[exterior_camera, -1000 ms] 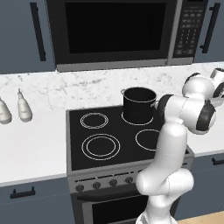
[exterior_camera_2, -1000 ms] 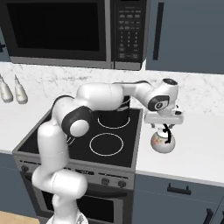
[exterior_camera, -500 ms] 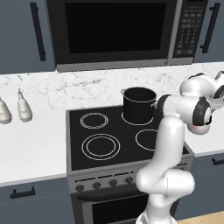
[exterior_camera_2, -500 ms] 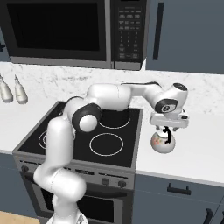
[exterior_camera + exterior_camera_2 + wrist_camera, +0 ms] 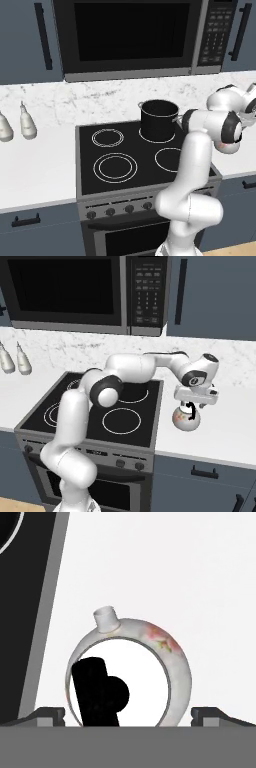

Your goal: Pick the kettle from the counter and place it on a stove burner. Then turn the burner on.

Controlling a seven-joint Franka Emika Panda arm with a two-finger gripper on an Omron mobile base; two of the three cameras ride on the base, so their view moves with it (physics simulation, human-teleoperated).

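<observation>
We saw the gripper (image 5: pixel 192 405) spread wide directly above the kettle (image 5: pixel 185 418), which sat on the counter (image 5: pixel 225 431) at three o'clock from the cooktop (image 5: pixel 100 406).

Glossy ceramic-looking kettle (image 5: pixel 172 657); smooth matt white counter (image 5: pixel 165 567).
</observation>
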